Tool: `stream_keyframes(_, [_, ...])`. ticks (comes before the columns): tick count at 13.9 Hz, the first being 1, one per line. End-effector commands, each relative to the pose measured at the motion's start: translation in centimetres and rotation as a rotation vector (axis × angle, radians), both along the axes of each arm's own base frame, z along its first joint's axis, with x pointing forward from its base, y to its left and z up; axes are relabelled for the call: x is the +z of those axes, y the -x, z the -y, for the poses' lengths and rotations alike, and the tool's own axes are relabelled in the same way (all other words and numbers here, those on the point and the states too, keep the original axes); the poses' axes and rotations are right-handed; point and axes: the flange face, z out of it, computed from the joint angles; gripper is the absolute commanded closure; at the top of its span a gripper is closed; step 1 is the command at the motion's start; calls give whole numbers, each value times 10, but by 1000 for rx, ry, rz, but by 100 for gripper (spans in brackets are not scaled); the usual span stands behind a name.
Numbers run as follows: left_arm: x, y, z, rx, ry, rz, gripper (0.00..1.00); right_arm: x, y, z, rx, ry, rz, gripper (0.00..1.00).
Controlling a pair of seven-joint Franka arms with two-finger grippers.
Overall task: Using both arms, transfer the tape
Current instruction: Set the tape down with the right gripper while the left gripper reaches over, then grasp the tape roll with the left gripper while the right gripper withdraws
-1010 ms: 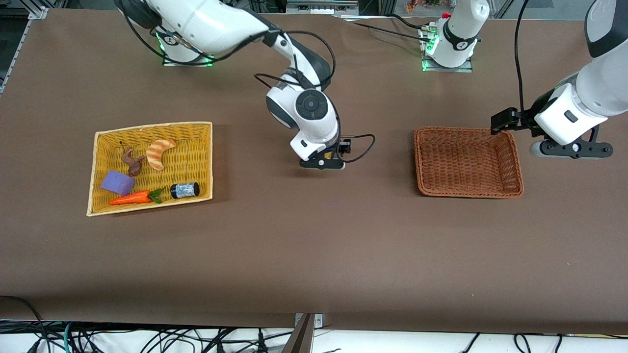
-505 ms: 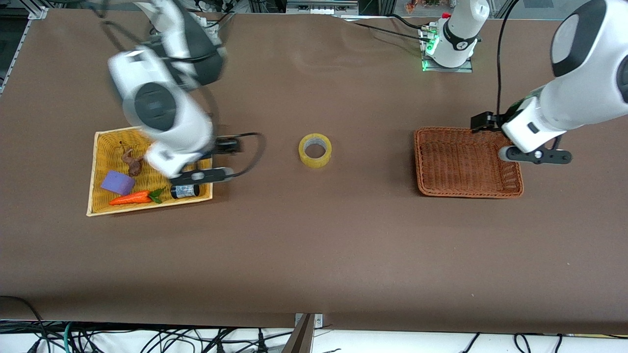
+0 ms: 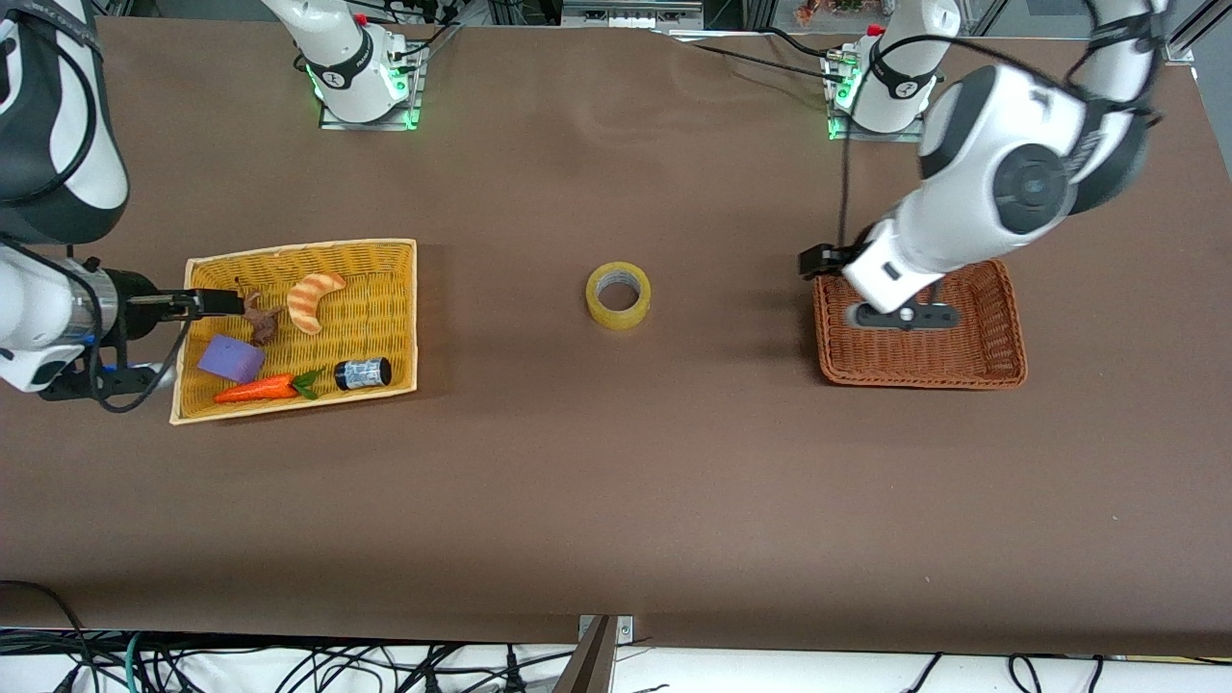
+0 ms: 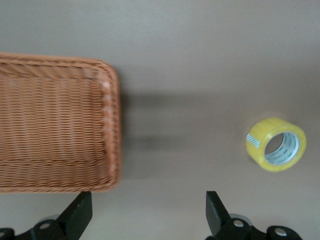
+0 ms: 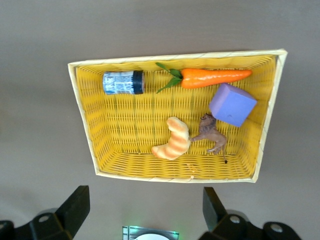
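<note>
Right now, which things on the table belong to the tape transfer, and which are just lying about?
Belongs to the job:
- tape, alone on the table between the baskets
- left pincer, open, over the brown basket
- right pincer, open, beside the yellow basket

Lying about, in the yellow basket:
- croissant toy
- carrot
- purple block
- black-capped cylinder
- brown figurine

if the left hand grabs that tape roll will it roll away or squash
The tape lies flat on its side on the table, so it probably won't roll unless tipped on edge. Its grey inner core suggests a stiff ring, unlikely to squash. The glossy yellowish film may be a bit slippery for the left hand, open above.
</note>
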Motion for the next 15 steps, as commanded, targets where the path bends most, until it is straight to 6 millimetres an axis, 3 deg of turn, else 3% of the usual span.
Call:
stream_keyframes(1, [-38, 17, 48, 86, 27, -5, 0, 19, 4, -2, 10, 32, 29, 0])
stream_keyframes(2, [-57, 24, 75, 100, 39, -17, 0, 30, 7, 8, -9, 47, 43, 0])
stream_keyframes(4, [-89, 30, 110, 158, 55, -7, 0, 46, 12, 18, -33, 58, 51, 0])
stream_keyframes(5, [-102, 37, 128, 174, 55, -11, 0, 74, 19, 19, -41, 69, 101, 0])
stream_keyframes(6, [-115, 44, 145, 192, 58, -18, 0, 85, 24, 29, -68, 85, 117, 0])
stream_keyframes(10, [-171, 78, 210, 344, 63, -18, 0, 127, 82, 40, -100, 156, 175, 0])
stream_keyframes(12, [-181, 82, 227, 345, 80, -7, 0, 139, 102, 35, -99, 163, 198, 0])
stream_keyframes(15, [-193, 83, 231, 336, 76, -17, 0, 122, 143, 28, -113, 119, 133, 0])
